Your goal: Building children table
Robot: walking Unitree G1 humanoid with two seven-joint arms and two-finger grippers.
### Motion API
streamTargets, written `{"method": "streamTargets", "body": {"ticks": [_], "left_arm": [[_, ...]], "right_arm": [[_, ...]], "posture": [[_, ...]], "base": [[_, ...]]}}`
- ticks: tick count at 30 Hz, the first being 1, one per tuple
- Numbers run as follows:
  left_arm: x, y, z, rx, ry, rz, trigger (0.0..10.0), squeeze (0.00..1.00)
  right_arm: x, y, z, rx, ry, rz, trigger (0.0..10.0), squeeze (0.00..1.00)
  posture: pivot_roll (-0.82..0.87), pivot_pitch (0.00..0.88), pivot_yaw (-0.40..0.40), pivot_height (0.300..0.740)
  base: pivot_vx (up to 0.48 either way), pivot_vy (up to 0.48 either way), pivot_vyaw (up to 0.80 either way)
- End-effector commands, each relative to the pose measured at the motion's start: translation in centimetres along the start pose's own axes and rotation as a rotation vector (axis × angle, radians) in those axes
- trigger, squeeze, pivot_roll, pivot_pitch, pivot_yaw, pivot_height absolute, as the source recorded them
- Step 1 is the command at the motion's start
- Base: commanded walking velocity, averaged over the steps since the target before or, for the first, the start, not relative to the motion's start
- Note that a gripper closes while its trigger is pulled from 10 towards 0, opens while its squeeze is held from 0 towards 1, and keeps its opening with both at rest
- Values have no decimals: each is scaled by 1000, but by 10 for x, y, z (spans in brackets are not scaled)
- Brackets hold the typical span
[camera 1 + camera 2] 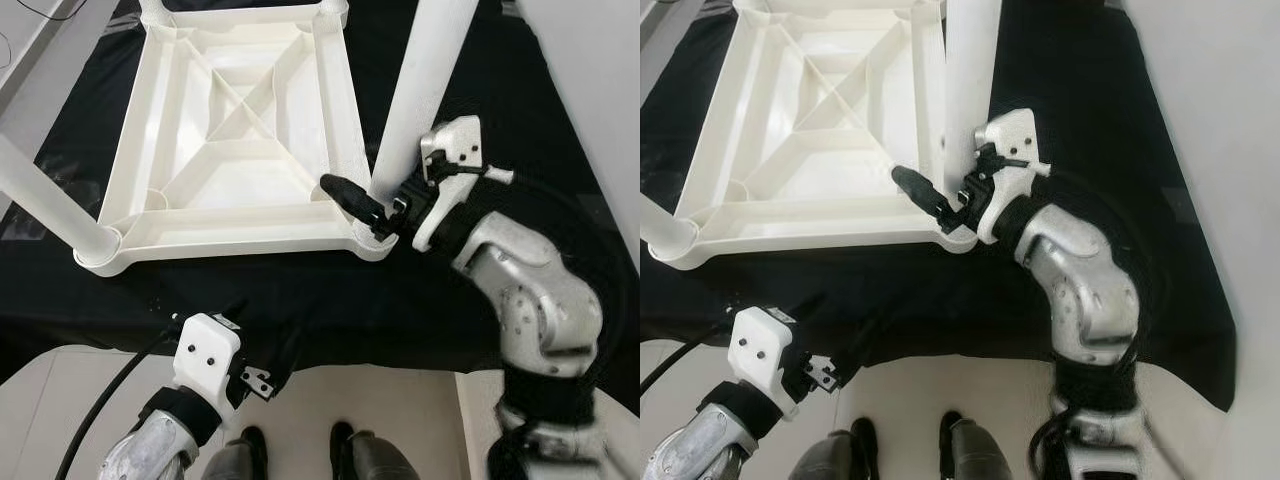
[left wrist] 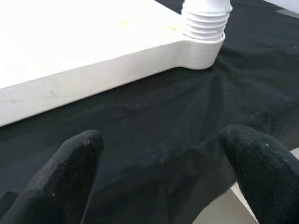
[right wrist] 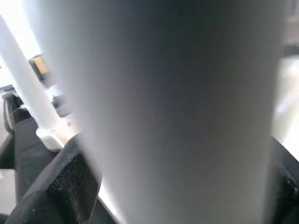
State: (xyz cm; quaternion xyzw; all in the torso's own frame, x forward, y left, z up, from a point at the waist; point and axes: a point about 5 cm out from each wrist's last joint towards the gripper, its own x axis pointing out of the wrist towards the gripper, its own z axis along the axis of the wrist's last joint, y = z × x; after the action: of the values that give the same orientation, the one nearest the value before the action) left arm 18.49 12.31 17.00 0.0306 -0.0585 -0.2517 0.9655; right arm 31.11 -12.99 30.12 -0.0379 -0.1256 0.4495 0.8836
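Table frame (image 1: 240, 130) on black cloth (image 1: 330, 300); right pincer (image 1: 375, 215) clamps leg (image 1: 425, 85), left pincer (image 2: 159, 186) apart.

Perhaps a home: tiled floor (image 1: 400, 400), black cloth (image 1: 400, 300).

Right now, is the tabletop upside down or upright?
Upside down: the tabletop shows its ribbed underside, legs pointing up; the right hand grips the near-right leg.

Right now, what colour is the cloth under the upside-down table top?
Black, plain with no pattern; the cloth shows best in the left eye view, spread beneath the white table top.
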Motion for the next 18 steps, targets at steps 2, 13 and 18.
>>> {"method": "streamTargets", "body": {"ticks": [2, 13, 18], "left_arm": [[-3, -2, -6, -8, 26, 6, 10000, 0], [-2, -2, -6, -7, 20, 10, 10000, 0], [-1, -2, -5, -8, 17, 10, 10000, 0]], "right_arm": [[4, -4, 3, 2, -33, 142, 10000, 0], [5, -19, 2, 0, -1, 401, 0, 0], [0, -22, -3, -5, 17, 357, 0, 0]], "posture": [[19, 303, -53, 740], [33, 305, -58, 740], [28, 305, -60, 740]], "base": [[0, 0, 0], [0, 0, 0], [0, 0, 0]]}}
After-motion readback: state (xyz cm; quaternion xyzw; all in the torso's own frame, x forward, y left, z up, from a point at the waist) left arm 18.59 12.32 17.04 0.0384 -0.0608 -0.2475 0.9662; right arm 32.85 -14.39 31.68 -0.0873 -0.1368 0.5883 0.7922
